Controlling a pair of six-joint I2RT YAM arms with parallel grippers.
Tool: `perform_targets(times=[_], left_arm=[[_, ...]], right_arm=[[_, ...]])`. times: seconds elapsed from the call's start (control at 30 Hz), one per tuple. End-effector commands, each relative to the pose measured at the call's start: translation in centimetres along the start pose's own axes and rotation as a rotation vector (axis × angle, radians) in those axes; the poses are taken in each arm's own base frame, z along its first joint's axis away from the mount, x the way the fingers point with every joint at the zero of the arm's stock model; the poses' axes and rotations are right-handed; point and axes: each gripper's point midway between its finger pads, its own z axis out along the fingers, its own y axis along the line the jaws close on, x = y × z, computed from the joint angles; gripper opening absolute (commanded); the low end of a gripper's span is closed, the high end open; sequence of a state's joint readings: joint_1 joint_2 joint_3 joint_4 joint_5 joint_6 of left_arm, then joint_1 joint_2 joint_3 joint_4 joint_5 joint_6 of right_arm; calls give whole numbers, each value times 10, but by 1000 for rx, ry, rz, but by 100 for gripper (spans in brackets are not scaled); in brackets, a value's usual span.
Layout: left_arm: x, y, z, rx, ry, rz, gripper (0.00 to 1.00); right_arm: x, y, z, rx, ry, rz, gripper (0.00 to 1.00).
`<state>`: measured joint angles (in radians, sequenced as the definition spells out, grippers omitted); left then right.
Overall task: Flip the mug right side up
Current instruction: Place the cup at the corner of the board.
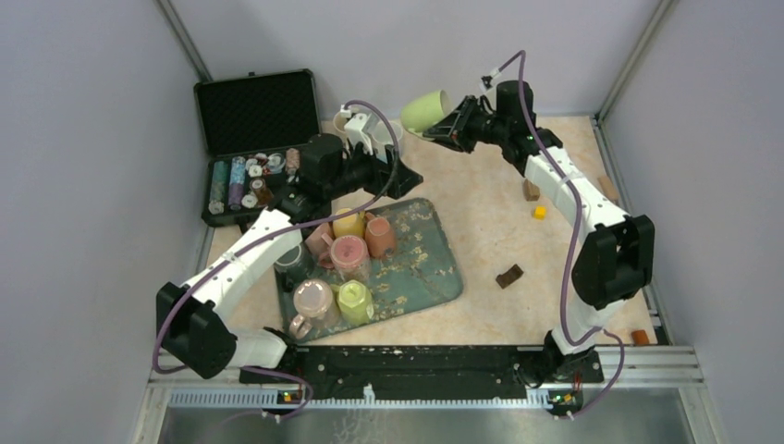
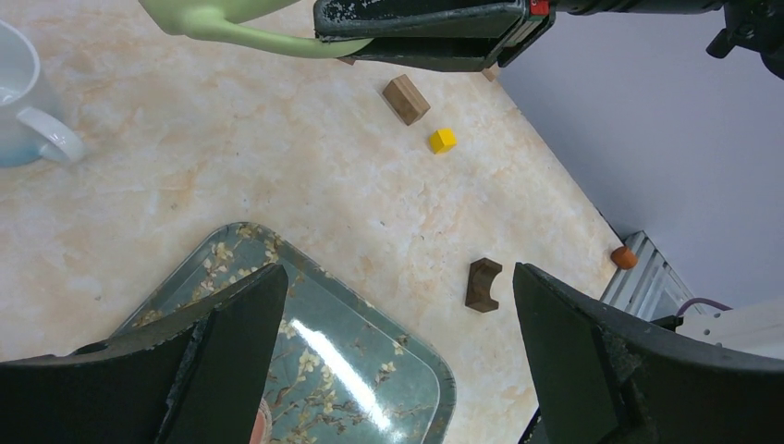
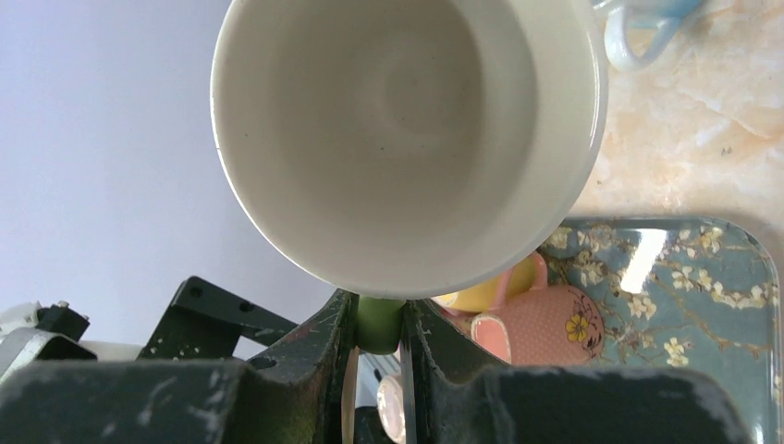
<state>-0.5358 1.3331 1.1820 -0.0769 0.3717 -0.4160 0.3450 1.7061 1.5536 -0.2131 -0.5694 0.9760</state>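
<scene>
The light green mug [image 1: 423,112] hangs in the air over the back of the table, tipped on its side. Its cream inside [image 3: 407,139] faces the right wrist camera. My right gripper [image 3: 377,324] is shut on the mug's green handle, which shows pinched between the two fingers. The left wrist view shows the same mug [image 2: 231,18] and handle at the top edge. My left gripper [image 2: 399,277] is open and holds nothing. It hovers over the far corner of the flowered tray [image 2: 370,370], below and in front of the mug.
Several mugs stand on the tray [image 1: 434,268]. A pale blue mug [image 2: 23,92] sits on the table behind it. An open black case [image 1: 254,116] lies back left. A brown block [image 1: 531,191], a yellow cube [image 1: 539,212] and a dark arch block [image 1: 508,276] lie to the right.
</scene>
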Motion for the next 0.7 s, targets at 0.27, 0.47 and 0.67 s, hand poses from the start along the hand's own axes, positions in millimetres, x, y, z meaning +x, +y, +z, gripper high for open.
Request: perform_targets(times=[0.27, 0.47, 0.67], left_arm=[[-19, -8, -10, 14, -63, 42, 99], [-21, -7, -12, 10, -68, 42, 99], [-21, -7, -13, 10, -64, 41, 99]], right_arm=[[-132, -5, -17, 235, -646, -53, 0], [-150, -35, -32, 524, -511, -918, 0], [-150, -38, -15, 504, -449, -958, 0]])
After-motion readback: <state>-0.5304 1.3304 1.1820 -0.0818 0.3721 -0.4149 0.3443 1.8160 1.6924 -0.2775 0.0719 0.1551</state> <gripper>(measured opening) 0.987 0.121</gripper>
